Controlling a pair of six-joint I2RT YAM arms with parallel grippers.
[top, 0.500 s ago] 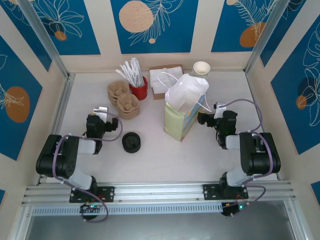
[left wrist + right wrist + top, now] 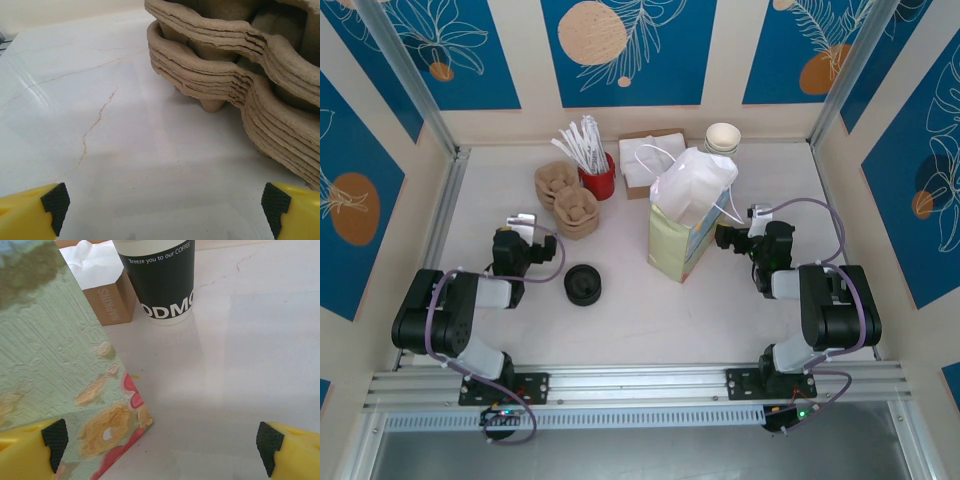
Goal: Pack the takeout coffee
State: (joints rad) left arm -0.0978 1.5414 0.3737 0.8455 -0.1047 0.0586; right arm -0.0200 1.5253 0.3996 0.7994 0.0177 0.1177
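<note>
- My left gripper [image 2: 165, 205] is spread wide with nothing between its pads. It sits low over the white marbled table [image 2: 100, 125], facing the stack of brown moulded-pulp cup carriers [image 2: 240, 75] just beyond it.
- My right gripper [image 2: 160, 442] is also wide and empty, just right of the pale green floral paper bag [image 2: 55, 355] at mid-table.
- I cannot tell where the takeout coffee, the lidded cream cup with a dark band, stands. It may be in or behind that bag, whose top is under a white plastic piece [image 2: 695, 185].
- At the far right, past the bag's corner, a dark-banded paper cup [image 2: 160, 280] stands beside the brown napkin box [image 2: 107, 302]. From above it looks open-topped, so I judge it lidless stock, not the drink.
- The low stack of round black plastic lids [image 2: 583, 283] lies to the near left of the bag.
- My judgement on handling: the thin paper wall dents, the press-on lid pops off if squeezed high, and the skin is smooth. I would grip the dark band at mid-height, gently, and keep the cup upright.
</note>
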